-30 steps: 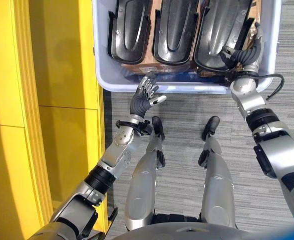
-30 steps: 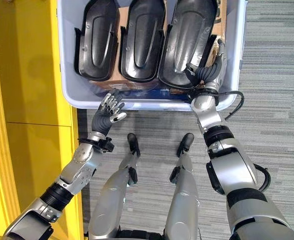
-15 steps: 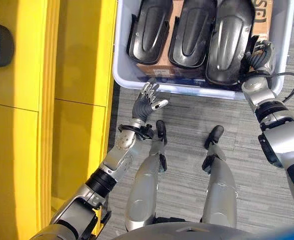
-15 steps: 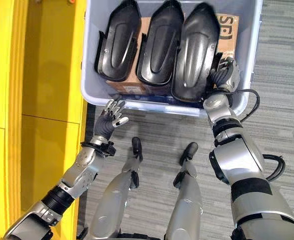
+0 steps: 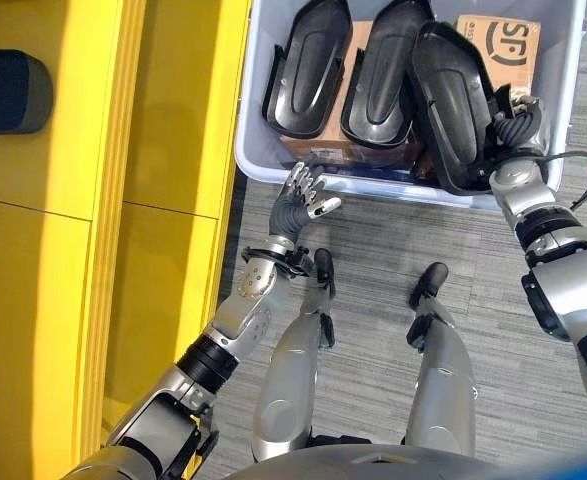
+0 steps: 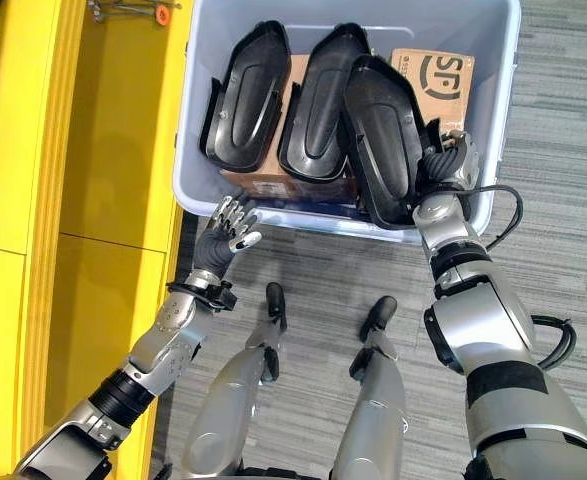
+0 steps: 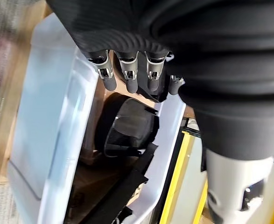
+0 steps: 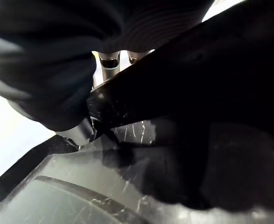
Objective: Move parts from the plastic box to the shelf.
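Three black moulded parts sit in the plastic box (image 6: pixel 501 120), and the right robot hand (image 6: pixel 443 168) is down inside its near right corner, fingers curled against the edge of the rightmost part (image 6: pixel 385 140), which is tipped up and leaning across its neighbour; from the right wrist view the dark shell lies hard against the fingers, so I judge it a grasp on that part, though the thumb side is hidden. The left robot hand (image 5: pixel 299 200) hovers just outside the near wall of the box, fingers relaxed and spread, holding nothing. The middle part (image 6: pixel 318 100) and the left part (image 6: pixel 241 98) lie side by side on brown cardboard boxes (image 6: pixel 431 72) packed under them, one carton showing bare at the far right corner. As for progress, I would say one part looks to be starting its lift and two wait untouched, with its carry to the shelf not yet begun. The yellow shelf (image 5: pixel 163 150) stands just beside the box on the robot's left, and a dark object (image 5: pixel 8 92) lies on it farther left; I cannot tell whether that is a delivered part. Under everything is grey striped carpet floor (image 6: pixel 563 240), and the box rests on a brown base that stands on it.
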{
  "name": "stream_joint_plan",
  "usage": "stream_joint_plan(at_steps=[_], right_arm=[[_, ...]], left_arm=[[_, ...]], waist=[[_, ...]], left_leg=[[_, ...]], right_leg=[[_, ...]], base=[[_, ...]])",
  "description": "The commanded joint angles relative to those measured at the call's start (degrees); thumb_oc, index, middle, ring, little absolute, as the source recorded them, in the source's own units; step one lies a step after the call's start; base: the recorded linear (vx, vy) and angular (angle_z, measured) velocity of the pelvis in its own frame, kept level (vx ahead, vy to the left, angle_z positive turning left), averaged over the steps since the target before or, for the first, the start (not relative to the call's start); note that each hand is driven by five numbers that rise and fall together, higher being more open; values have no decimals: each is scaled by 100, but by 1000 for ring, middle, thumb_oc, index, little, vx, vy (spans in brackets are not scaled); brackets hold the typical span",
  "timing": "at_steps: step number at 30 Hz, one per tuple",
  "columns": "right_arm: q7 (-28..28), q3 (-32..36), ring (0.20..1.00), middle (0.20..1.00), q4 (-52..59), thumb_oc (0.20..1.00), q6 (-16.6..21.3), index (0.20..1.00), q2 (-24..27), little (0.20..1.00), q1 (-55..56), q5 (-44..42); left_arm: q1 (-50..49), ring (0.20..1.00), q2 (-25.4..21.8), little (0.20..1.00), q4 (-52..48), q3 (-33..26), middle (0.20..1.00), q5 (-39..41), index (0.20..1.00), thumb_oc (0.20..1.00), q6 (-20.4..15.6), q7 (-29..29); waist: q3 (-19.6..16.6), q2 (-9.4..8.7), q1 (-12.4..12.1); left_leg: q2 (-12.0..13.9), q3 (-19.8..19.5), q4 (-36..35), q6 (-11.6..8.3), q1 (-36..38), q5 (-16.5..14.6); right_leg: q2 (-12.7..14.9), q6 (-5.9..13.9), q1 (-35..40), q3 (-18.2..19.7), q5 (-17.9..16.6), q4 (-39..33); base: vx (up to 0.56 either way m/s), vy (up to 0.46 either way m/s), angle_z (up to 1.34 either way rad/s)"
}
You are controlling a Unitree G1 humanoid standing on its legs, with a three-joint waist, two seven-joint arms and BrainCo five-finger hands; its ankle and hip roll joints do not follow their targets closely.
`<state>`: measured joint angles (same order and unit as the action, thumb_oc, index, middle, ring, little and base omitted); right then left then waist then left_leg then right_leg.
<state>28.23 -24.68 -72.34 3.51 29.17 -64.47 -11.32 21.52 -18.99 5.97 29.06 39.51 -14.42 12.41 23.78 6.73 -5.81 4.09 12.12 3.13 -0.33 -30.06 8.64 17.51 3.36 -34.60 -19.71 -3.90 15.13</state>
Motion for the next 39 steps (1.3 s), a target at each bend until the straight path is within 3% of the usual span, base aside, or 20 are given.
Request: stream_joint_plan(at_steps=[1,5,13,19,23,27,33,35,36,37,39], right_arm=[[-254,163,200,200,730,200,198,200,-513,200,285,-456],[-29,316,200,200,2528,200,364,200,-497,200,597,-335],[350,907,200,200,4522,200,204,200,-395,200,1246,693],[154,1157,200,200,5612,200,377,200,-527,200,1819,811],[-380,1196,200,200,6630,200,681,200,-685,200,2732,478],[-594,1208,200,200,6985,200,711,200,-700,200,3226,487],[-1073,1316,200,200,7507,200,793,200,-713,200,4230,301],[-1217,1215,200,200,7495,200,832,200,-725,200,4324,134],[-1219,1210,200,200,7490,200,837,200,-725,200,4324,130],[-1269,1129,200,200,7434,200,833,200,-739,200,4316,44],[-1298,1010,200,200,7355,200,877,200,-769,200,4246,-123]], left_arm=[[129,1000,-355,1000,-349,-105,1000,104,1000,1000,-248,-61],[-51,1000,-440,1000,-310,-259,1000,118,1000,1000,-221,-51],[-432,1000,-567,1000,-273,-422,1000,102,1000,1000,-140,-123],[-814,1000,-657,1000,-231,-529,1000,66,1000,1000,6,-375],[-1240,1000,-733,1000,-220,-717,1000,7,1000,1000,138,-632],[-1480,1000,-703,1000,-211,-875,1000,-37,1000,1000,157,-714],[-2142,1000,-609,1000,-21,-1443,1000,-146,1000,1000,277,-815],[-2326,1000,-523,1000,-4,-1553,1000,-175,1000,1000,312,-843],[-2334,1000,-523,1000,-8,-1556,1000,-176,1000,1000,313,-844],[-2454,1000,-459,1000,-8,-1633,1000,-156,1000,1000,348,-853],[-2587,1000,-367,1000,-29,-1651,1000,-161,1000,1000,380,-873]], waist=[[512,-308,-81],[387,-473,82],[96,-559,194],[-197,-639,286],[-576,-722,402],[-729,-748,455],[-1207,-846,561],[-1334,-871,520],[-1329,-863,523],[-1415,-861,452],[-1458,-821,339]], left_leg=[[289,115,552,-381,71,-427],[318,153,446,-405,302,-398],[336,180,336,-434,762,-388],[349,258,236,-432,1108,-363],[461,318,184,-463,1514,-361],[569,345,187,-488,1749,-377],[1015,401,221,-607,2393,-298],[1254,378,239,-728,2567,-105],[1269,374,231,-738,2579,-98],[1473,303,223,-864,2631,253],[1670,189,166,-1015,2653,770]], right_leg=[[334,772,1089,342,-482,-738],[292,768,1268,367,-527,-830],[326,781,1672,355,-526,-934],[356,801,1922,354,-552,-1019],[333,777,2213,398,-363,-934],[276,745,2352,412,-199,-777],[-119,548,2719,480,436,-208],[-417,400,2935,454,676,-135],[-434,391,2948,449,678,-140],[-707,265,3102,400,789,-204],[-991,120,3276,330,873,-324]], base=[[-104,-2,-2],[-33,-7,-3],[-2,-10,-4],[13,-18,-5],[25,-54,-14],[9,-78,-7],[-1,-158,-7],[-20,-240,-8],[-39,-311,-9],[-27,-239,-7],[-41,-231,1]])
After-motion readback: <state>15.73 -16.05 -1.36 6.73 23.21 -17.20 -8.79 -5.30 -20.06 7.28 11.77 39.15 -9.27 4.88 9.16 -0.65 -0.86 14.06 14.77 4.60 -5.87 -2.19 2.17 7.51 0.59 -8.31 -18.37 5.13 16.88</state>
